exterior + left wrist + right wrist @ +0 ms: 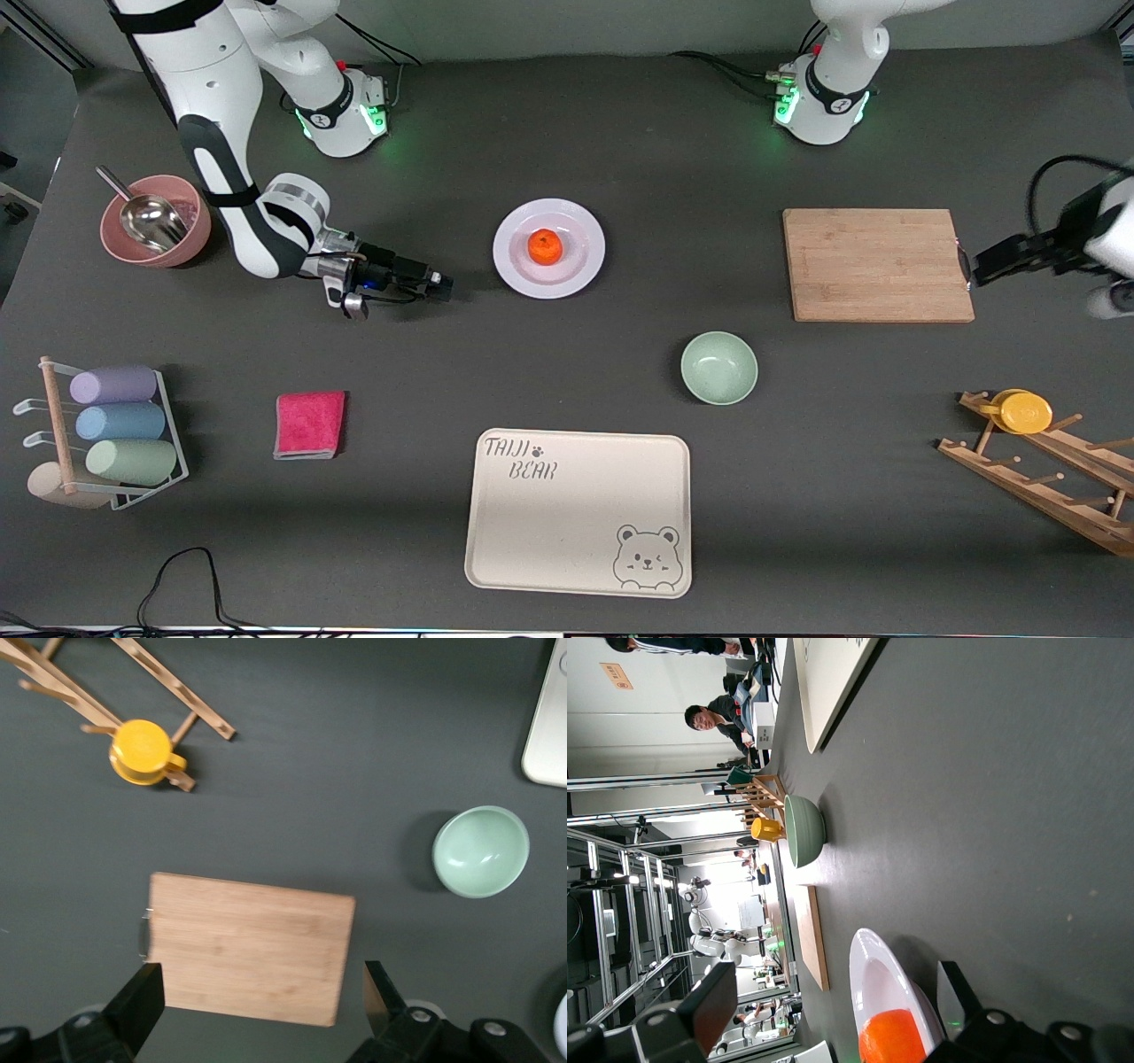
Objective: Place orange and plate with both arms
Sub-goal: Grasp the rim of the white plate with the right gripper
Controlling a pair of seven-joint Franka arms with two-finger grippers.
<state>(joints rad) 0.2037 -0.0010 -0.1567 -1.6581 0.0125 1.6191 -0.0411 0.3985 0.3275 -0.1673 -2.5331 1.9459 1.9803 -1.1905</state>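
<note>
Cutting board lies toward the left arm's end; mint bowl sits nearer the camera; bear tray nearest.

A dark grey table carries the plate, a wooden cutting board, mint-green bowl, beige bear tray, pink cloth, pink bowl, cup rack and wooden drying rack.

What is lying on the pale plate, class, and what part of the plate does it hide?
One orange sits on the plate, in its shallow centre. It covers the patch of plate beneath it; the rim shows all round, with nothing else on it.
</note>
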